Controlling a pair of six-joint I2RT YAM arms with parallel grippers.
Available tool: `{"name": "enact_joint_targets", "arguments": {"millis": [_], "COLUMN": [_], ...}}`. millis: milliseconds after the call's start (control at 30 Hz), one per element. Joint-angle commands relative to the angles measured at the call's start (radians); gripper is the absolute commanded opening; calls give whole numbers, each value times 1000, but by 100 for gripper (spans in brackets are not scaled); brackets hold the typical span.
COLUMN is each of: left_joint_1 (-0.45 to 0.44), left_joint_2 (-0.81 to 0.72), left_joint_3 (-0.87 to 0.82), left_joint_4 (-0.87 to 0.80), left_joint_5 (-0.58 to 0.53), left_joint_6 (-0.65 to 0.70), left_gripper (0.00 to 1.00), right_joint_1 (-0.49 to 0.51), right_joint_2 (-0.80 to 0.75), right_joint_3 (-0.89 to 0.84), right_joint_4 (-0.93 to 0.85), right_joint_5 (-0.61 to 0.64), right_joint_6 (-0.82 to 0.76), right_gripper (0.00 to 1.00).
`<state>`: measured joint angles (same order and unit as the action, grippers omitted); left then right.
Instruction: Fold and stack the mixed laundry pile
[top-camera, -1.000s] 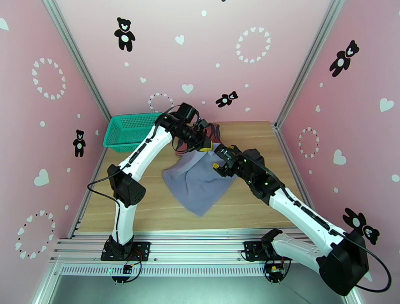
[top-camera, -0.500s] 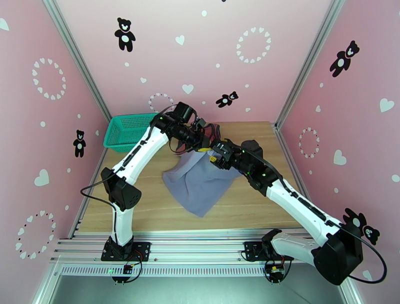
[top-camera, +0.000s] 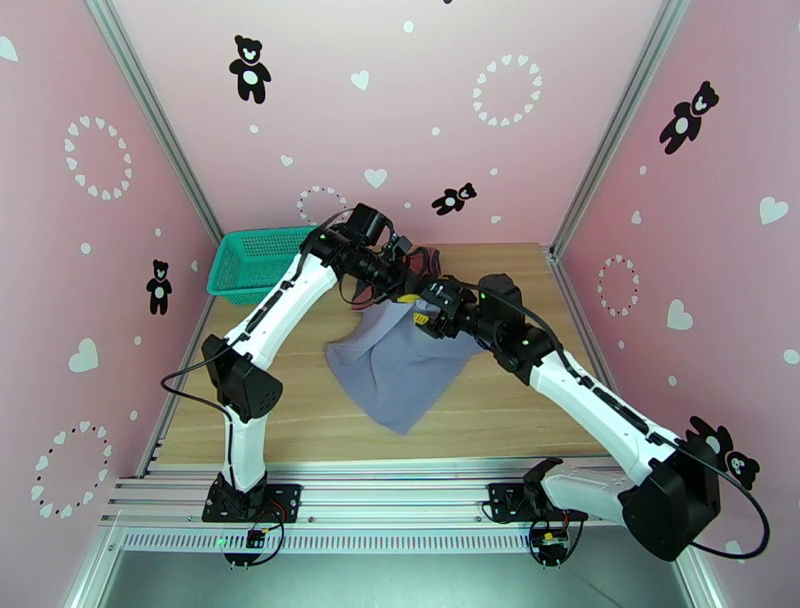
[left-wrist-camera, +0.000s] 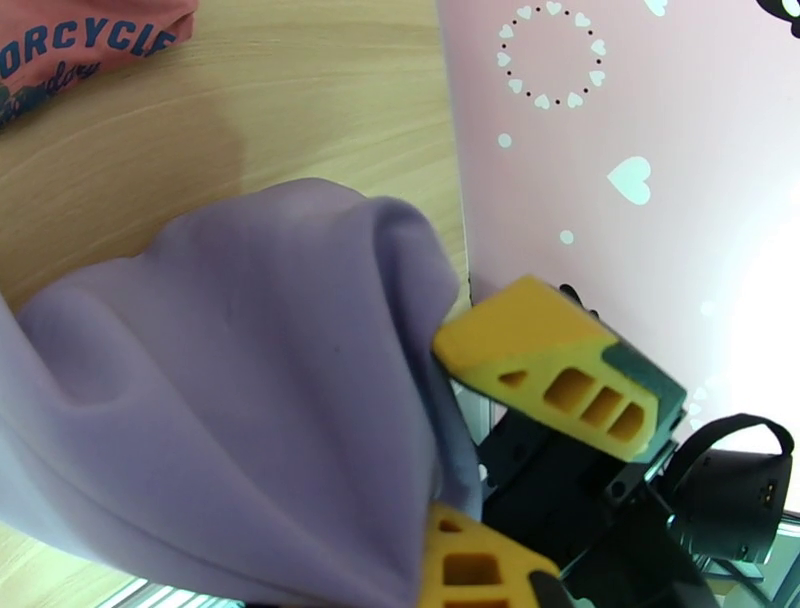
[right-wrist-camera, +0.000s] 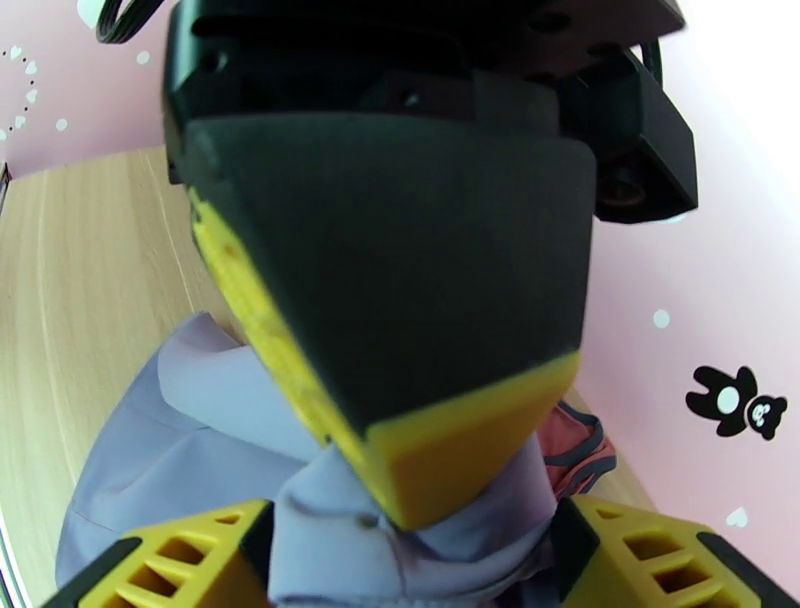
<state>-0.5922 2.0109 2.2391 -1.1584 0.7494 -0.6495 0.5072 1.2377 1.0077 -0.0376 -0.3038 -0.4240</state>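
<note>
Neither garment was folded: left hand pinched the grey-lavender shirt aloft, right hand spread around it, tank top waiting

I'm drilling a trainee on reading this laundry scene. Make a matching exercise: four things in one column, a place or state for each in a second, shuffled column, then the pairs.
Things
1. grey-lavender shirt
2. rust-red tank top
3. teal basket
4. right hand

Places and states
A. open, a finger on each side of bunched fabric
B. at the table's far left corner
C. lying on the wood, chest lettering showing
D. one end lifted, the rest spread out below

Pairs: 1-D, 2-C, 3-B, 4-A
</note>
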Motion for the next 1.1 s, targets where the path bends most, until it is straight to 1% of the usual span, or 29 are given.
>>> {"name": "enact_joint_targets", "arguments": {"millis": [0,67,100,133,167,200,233,267,300,367,400,433,467,500,567,667,767,900,967,1067], "left_joint_1": [-4,-2,2,8,16,29,41,60,78,109,123,132,144,158,183,199,221,296,336,371], "left_joint_2": [-58,-68,-74,-82,-96,-111,-127,-149,-176,-232,-265,-294,-326,-355,-389,-399,-389,-366,-350,-310], "left_joint_3": [15,11,11,11,10,6,-2,-20,-44,-117,-167,-226,-301,-382,-533,-740,-884,-963,-987,-1006], "left_joint_4": [28,21,13,3,-15,-31,-43,-50,-53,-51,-39,-25,-2,28,94,192,266,326,375,453], "left_joint_5": [35,18,-3,-36,-94,-167,-230,-319,-409,-594,-684,-744,-782,-780,-712,-611,-538,-405,-327,-206], "left_joint_6": [-2,6,14,23,38,54,66,81,99,130,145,156,163,166,171,165,169,151,113,39], "left_gripper": [0,0,0,3,14,29,39,56,69,87,94,97,99,99,99,88,84,84,84,86], "right_joint_1": [-2,-2,-2,-2,-1,-4,-4,-4,-4,-4,-5,-6,-5,-6,-6,-7,-8,-10,-10,-10], "right_joint_2": [30,37,39,37,35,30,25,22,16,6,1,-4,-11,-17,-30,-44,-51,-56,-54,-50], "right_joint_3": [56,77,85,90,94,98,99,97,96,89,82,76,64,51,32,1,-15,-21,-24,-26], "right_joint_4": [-34,-57,-72,-86,-102,-116,-127,-138,-147,-158,-161,-163,-162,-160,-160,-153,-152,-163,-162,-157], "right_joint_5": [2,5,9,15,24,35,52,72,89,131,150,165,179,190,210,221,214,209,205,196], "right_joint_6": [2,1,-1,-3,-5,-7,-7,-4,1,19,29,38,46,53,64,75,79,71,72,73], "right_gripper": [55,39,33,28,20,9,0,0,0,0,0,0,0,0,0,0,0,0,0,0]}}
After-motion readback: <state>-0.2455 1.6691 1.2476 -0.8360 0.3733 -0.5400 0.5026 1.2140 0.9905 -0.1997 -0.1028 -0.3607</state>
